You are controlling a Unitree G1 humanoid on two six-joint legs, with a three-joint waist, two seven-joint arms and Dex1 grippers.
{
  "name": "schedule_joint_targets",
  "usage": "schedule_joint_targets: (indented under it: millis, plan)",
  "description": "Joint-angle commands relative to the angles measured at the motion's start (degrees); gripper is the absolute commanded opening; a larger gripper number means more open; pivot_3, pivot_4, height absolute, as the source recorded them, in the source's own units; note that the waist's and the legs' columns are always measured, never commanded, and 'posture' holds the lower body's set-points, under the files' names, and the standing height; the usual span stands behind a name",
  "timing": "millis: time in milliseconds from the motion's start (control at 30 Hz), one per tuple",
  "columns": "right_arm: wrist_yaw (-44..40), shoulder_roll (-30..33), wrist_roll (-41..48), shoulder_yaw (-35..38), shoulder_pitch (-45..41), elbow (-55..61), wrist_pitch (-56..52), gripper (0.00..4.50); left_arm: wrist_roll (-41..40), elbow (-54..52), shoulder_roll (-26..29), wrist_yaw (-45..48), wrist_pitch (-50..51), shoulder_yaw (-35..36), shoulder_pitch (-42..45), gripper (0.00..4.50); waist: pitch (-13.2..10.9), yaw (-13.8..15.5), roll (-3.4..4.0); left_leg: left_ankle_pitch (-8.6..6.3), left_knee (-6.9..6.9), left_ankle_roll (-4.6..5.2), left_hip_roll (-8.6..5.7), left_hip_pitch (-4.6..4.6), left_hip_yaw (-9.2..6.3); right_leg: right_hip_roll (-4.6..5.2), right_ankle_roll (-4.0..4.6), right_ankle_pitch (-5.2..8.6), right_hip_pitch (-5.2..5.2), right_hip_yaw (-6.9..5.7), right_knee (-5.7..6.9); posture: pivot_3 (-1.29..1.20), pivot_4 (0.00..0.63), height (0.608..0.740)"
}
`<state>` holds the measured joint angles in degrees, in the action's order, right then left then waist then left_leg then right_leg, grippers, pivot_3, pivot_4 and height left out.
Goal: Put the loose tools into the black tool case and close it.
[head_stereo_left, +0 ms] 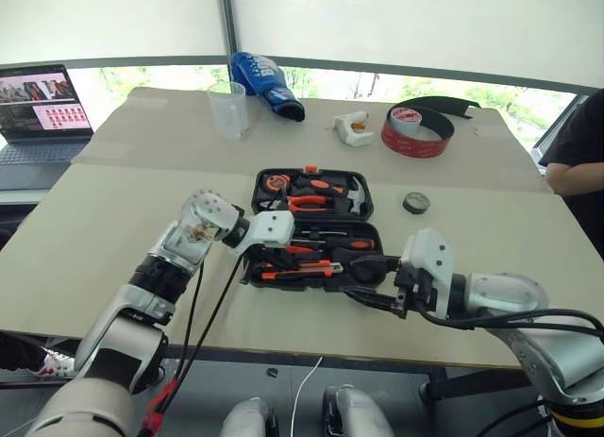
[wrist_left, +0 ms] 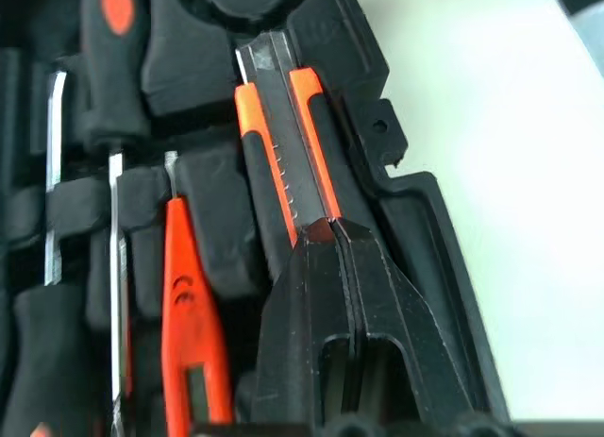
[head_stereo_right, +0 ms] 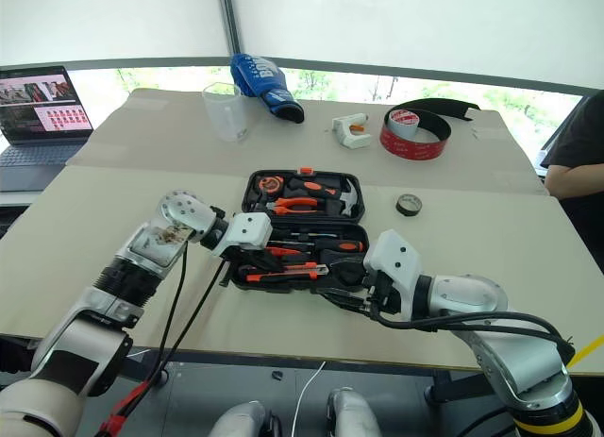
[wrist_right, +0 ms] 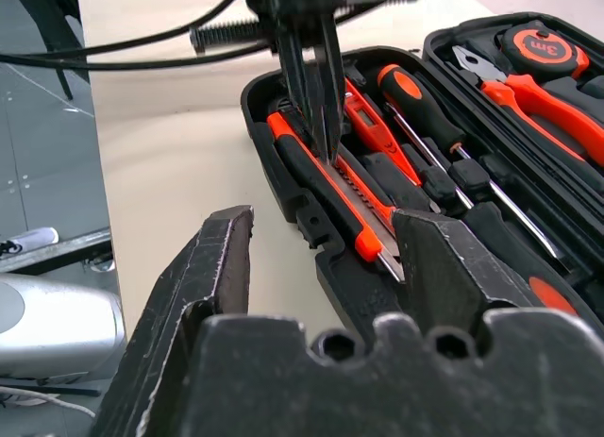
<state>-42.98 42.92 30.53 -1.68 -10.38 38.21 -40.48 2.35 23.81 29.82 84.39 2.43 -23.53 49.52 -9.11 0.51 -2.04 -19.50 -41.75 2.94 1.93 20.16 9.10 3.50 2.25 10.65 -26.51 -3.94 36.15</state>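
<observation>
The black tool case (head_stereo_left: 267, 184) lies open on the table (head_stereo_left: 113, 220), its lower tray directly under the left gripper (wrist_right: 317, 126). That gripper's fingers are pressed together with nothing between them, and their tips rest on the orange-black utility knife (wrist_left: 288, 144), which lies in the slot along the tray's near edge. Just past the tips, deeper into the tray, sit the slim all-orange screwdriver (wrist_left: 189, 305) and the orange-and-black-handled screwdrivers (wrist_right: 425, 111), apparently already bedded. The step looks like seating the knife, so the robot would do well to press straight down along the knife's length, not sideways, so the thin body snaps flush instead of riding up on the moulded rib. The right gripper (wrist_right: 326, 267) hovers at the tray's near corner with its fingers spread wide and empty, well placed to steady the case if it slides. The small black tape roll (head_stereo_left: 416, 203) lies on the table well beyond that gripper and remains to be collected before the lid can come down.
</observation>
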Motion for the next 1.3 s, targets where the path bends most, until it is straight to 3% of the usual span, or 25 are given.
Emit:
schedule_joint_targets:
  millis: [33,267,467,600,733,900,1000,1100,1300]
  plan:
    - [1.02,-0.09,0.41,1.23,0.58,2.47,0.36,3.3,4.08,1.84,0.31,-1.83,-5.54,-2.44,-0.05,0.02,0.0,0.05,0.0,0.0,0.0,0.0,0.0,-0.01,-0.01,0.01,0.0,0.0,0.01,0.0,0.01,0.0,0.15,0.73]
    - [1.87,0.1,0.83,1.64,1.43,3.3,0.06,3.3,5.8,5.53,0.26,-4.04,-9.24,-3.3,-1.69,0.02,0.3,0.15,0.04,-0.06,0.0,0.1,0.0,-0.31,-0.02,0.07,-0.14,0.04,0.28,0.03,-0.01,0.0,0.15,0.73]
    - [0.93,1.43,1.24,4.61,0.44,0.37,0.31,3.3,-5.37,-3.37,1.47,0.69,4.67,3.77,-1.59,0.02,0.34,-0.19,0.03,-0.07,0.0,0.14,0.01,-0.27,-0.01,0.04,-0.39,0.15,0.21,0.08,0.02,0.0,0.15,0.73]
    - [-3.11,6.17,-2.74,5.55,-5.64,-13.27,2.26,3.3,-21.2,-15.33,5.09,2.85,25.25,14.32,-0.91,1.05,0.26,-0.36,0.0,-0.06,-0.04,0.13,0.02,0.05,-0.02,0.01,-0.03,-0.04,-0.05,0.04,0.02,0.0,0.15,0.73]
    - [-9.43,7.93,-9.43,-0.66,-17.02,-32.17,8.88,3.3,-25.81,-20.92,8.2,-1.16,30.44,20.23,-4.07,2.56,0.28,-0.97,0.06,-0.06,-0.08,0.15,-0.01,0.03,0.08,0.05,-0.15,-0.04,-0.09,0.16,-0.03,0.0,0.15,0.73]
    - [-11.59,1.91,-20.42,-8.06,-34.11,-59.26,20.52,3.3,-29.95,-27.29,11.41,-3.03,35.4,23.05,-8.66,4.4,0.21,-1.59,0.1,0.0,0.02,0.04,0.03,-0.16,0.11,-0.03,-0.32,0.19,-0.01,0.14,0.06,0.0,0.15,0.73]
    - [-8.37,-2.93,-27.91,-11.49,-44.66,-80.07,28.74,3.3,-31.91,-31.67,12.96,-4.63,36.99,24.13,-11.09,4.5,0.12,-1.91,0.17,0.04,0.03,-0.03,0.02,-0.16,0.18,0.02,-0.27,0.16,-0.04,0.17,0.11,0.0,0.15,0.73]
    - [-6.8,-5.93,-31.21,-11.76,-50.4,-93.46,34.14,3.3,-33.39,-34.36,14.09,-6.54,38.69,24.75,-12.5,4.5,0.1,-1.37,0.22,0.05,0.11,-0.08,0.05,-0.13,0.24,0.06,0.1,0.03,-0.09,0.05,0.09,0.0,0.15,0.73]
    - [-4.49,-8.84,-35.56,-11.06,-55.82,-107.44,37.94,3.3,-32.51,-36.94,16.76,-8.58,36.92,25.04,-16.16,4.5,0.03,-1.58,0.35,0.08,0.18,-0.15,0.04,0.06,0.35,0.16,0.1,0.03,-0.24,-0.1,0.12,0.0,0.15,0.73]
